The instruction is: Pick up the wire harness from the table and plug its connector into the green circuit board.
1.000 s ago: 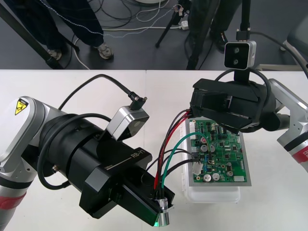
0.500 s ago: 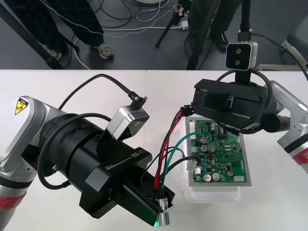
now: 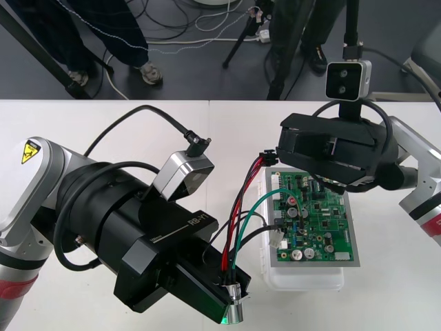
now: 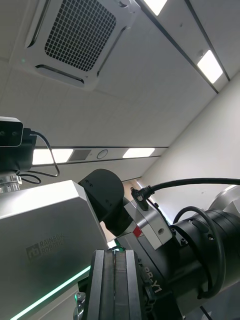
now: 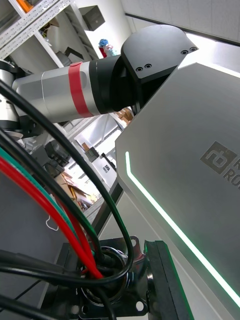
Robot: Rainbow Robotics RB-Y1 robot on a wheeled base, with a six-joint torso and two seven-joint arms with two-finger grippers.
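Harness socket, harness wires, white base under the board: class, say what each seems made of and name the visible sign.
The socket: probably bare metal, silvery with bright glints. The wires: likely plastic insulation, smooth, glossy red, green and black. The base: seemingly white, slightly translucent plastic; exact kind unclear.

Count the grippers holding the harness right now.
1. The left gripper grips the harness's metal socket off the board's near left corner; the right gripper is empty beside the black plug over its far left corner.
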